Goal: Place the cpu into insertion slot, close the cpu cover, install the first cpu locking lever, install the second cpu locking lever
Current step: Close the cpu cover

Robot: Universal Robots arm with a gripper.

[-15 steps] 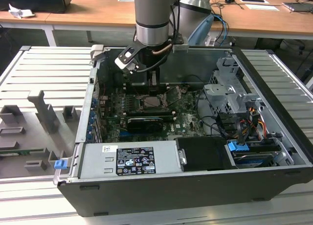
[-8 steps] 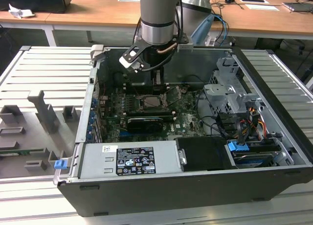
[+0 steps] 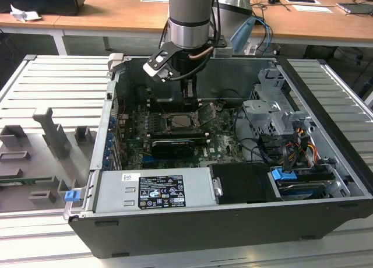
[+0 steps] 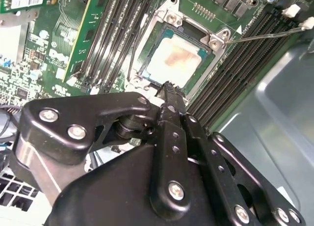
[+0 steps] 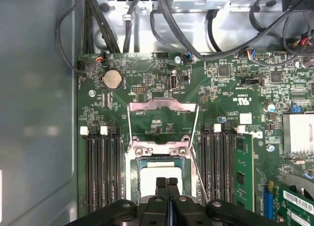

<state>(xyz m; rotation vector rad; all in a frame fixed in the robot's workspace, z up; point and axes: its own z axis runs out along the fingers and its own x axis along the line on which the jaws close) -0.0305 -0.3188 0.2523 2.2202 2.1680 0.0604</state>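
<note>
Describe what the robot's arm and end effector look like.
The arm is a thick grey cylinder with a shiny silver band above a black wrist. A black-and-white camera unit is bracketed there, and a brownish cable loops beside it. The end effector is matte black, built of linked bars fastened with silver screws.

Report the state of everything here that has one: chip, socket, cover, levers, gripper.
cpu: seated in the slot, uncovered.
insertion slot: filled by the cpu.
cpu cover: open, raised off the slot.
locking levers: unlatched, standing clear of the socket.
gripper: shut, holding nothing, just above the cpu's edge.
</note>
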